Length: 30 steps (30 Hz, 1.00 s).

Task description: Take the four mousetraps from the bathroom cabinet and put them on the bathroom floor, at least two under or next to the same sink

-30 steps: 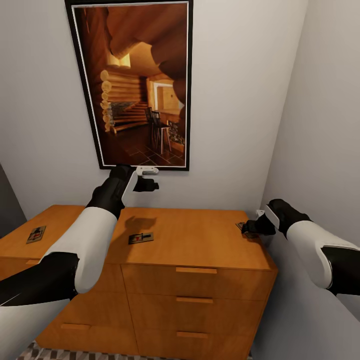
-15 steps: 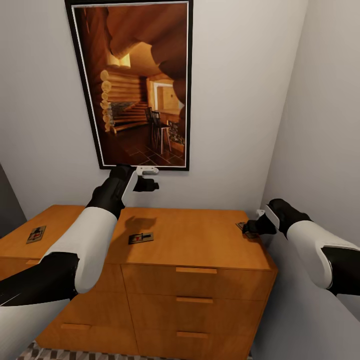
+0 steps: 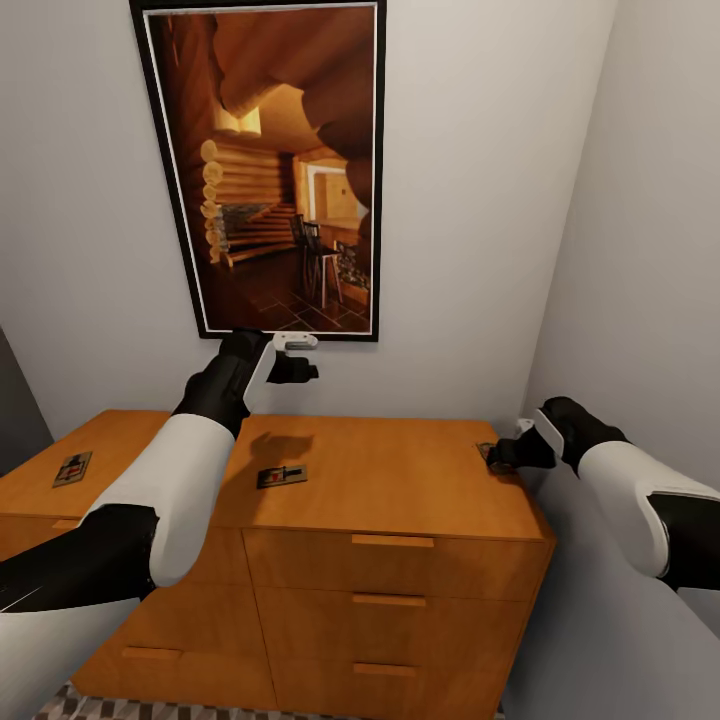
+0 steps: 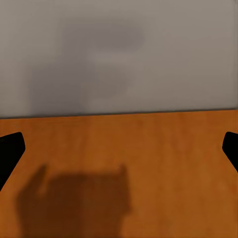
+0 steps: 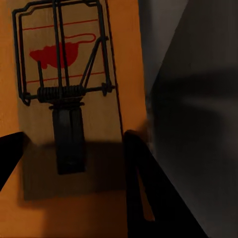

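Observation:
The orange-brown cabinet (image 3: 400, 500) stands against the wall, and three mousetraps lie on its top. One mousetrap (image 3: 72, 468) lies at the far left and another (image 3: 281, 476) near the middle. The third mousetrap (image 3: 486, 451) (image 5: 64, 99) rests flat at the right rear corner, its red mark showing. My right gripper (image 3: 500, 460) (image 5: 74, 163) straddles that trap's near end, fingers (image 5: 139, 188) pressed against both long edges. My left gripper (image 3: 296, 362) hangs open above the cabinet top by the wall, its fingertips (image 4: 10, 148) spread wide over bare wood.
A large framed picture (image 3: 270, 170) hangs on the wall behind the cabinet. A side wall (image 3: 640, 250) closes in right beside the cabinet's right end. A strip of patterned floor tile (image 3: 70, 702) shows at the cabinet's foot.
My right arm has shifted slightly to the right at the corner trap. The left arm and the other traps have not moved.

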Tool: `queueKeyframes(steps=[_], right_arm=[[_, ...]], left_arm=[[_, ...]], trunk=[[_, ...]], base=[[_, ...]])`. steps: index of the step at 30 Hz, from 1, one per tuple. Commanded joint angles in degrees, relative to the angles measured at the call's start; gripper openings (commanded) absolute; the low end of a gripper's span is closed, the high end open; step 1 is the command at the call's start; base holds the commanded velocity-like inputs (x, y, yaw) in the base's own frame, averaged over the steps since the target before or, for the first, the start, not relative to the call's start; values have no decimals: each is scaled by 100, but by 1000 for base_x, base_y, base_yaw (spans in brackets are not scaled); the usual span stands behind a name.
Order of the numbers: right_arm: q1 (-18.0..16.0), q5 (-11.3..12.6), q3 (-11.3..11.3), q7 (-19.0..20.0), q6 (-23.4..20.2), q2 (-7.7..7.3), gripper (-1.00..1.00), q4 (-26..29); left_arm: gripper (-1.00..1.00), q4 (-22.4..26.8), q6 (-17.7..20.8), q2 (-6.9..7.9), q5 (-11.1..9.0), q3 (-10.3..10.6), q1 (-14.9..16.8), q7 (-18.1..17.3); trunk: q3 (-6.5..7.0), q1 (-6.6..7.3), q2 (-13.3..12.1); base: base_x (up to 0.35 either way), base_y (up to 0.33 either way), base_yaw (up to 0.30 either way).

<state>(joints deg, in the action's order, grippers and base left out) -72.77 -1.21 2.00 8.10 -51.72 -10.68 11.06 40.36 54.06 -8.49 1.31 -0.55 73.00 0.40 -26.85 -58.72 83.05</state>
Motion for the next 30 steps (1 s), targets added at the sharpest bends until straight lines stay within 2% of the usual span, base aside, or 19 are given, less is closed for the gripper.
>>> queueKeyframes(steps=[1,10,15,19,25,30], right_arm=[[1,-202,-59,-8,-13,-12,-100,-193],[0,-189,-45,-25,1,-37,-100,-173],[0,-180,-23,-20,-57,-136,-100,-94],[0,-183,-12,-14,-123,-157,-100,55],[0,-180,-8,-5,-617,-156,-100,478],[0,-178,-7,-3,-828,-154,-100,767]], left_arm=[[100,7,25,-3,12,-6,4,4],[100,6,25,-4,10,-6,4,4],[100,6,25,-2,10,-6,4,4],[100,6,24,-3,9,-6,4,4],[100,6,23,-2,9,-6,4,4],[100,6,25,0,9,-6,4,4]], trunk=[[-8,0,3],[-8,0,3],[-8,0,3],[-8,0,3],[-8,0,3],[-8,0,3]], base=[[0,0,0],[0,0,0],[0,0,0],[0,0,0],[0,0,0],[0,0,0]])
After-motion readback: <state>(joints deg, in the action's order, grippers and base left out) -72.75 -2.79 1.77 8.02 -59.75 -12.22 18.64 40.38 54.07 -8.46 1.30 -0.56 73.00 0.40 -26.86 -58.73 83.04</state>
